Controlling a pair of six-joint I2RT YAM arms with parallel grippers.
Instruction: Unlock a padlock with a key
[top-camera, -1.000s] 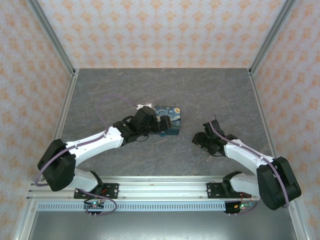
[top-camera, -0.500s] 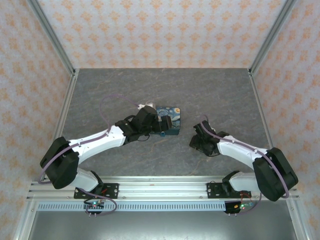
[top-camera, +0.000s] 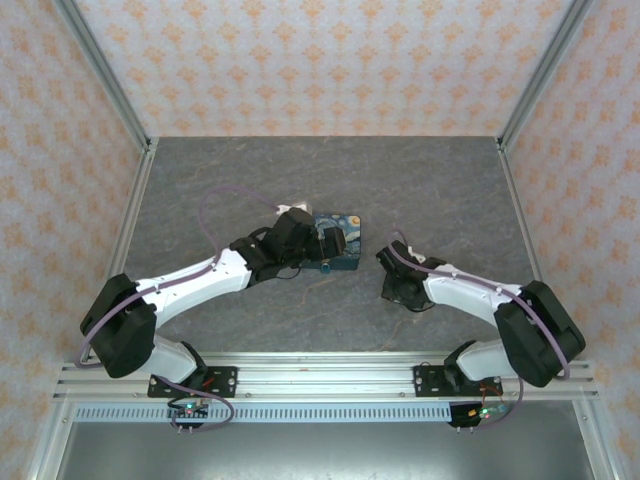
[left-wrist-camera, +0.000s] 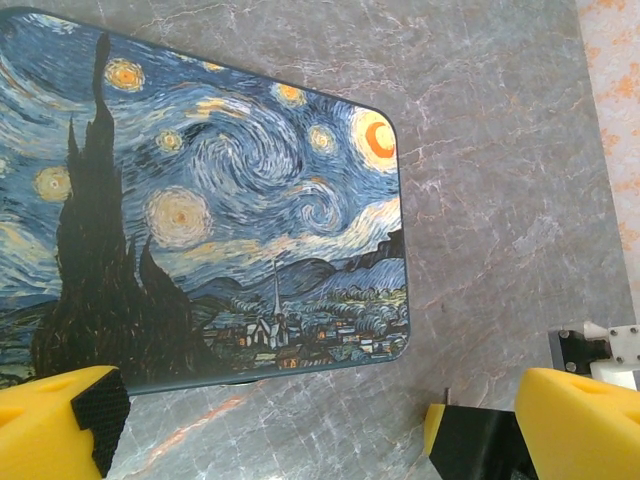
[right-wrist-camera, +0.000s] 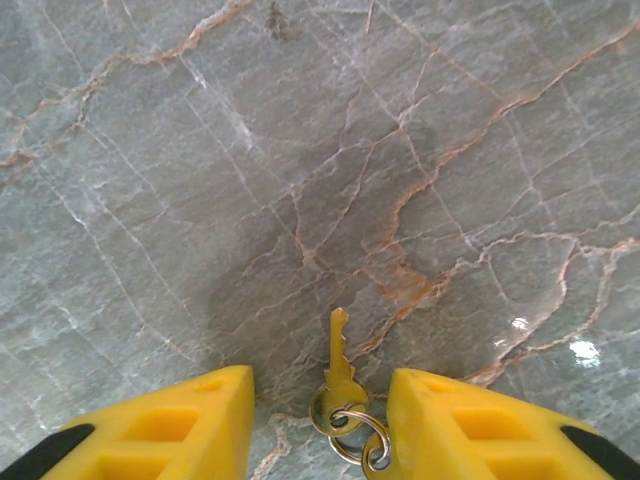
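Observation:
A brass key (right-wrist-camera: 338, 378) lies flat on the marble table, blade pointing away from me, with steel rings (right-wrist-camera: 362, 444) through its head. My right gripper (right-wrist-camera: 320, 402) is low over it. One yellow finger stands on each side of the key's head, and a gap shows on both sides. The right finger (right-wrist-camera: 470, 425) is next to the rings. In the top view my right gripper (top-camera: 390, 263) is right of a box with a Starry Night print (top-camera: 340, 232). My left gripper (left-wrist-camera: 280, 432) hangs open at that box's near edge (left-wrist-camera: 250, 372). The padlock is hidden.
Metal frame rails (top-camera: 130, 215) and patterned walls close the table in on three sides. Something small and white (top-camera: 292, 208) pokes out behind the left wrist. The right arm's gripper (left-wrist-camera: 590, 350) is visible at the lower right of the left wrist view.
My right gripper has stayed nearly in place and its fingers have drawn closer together. The left arm has shifted only slightly and its jaws stay wide.

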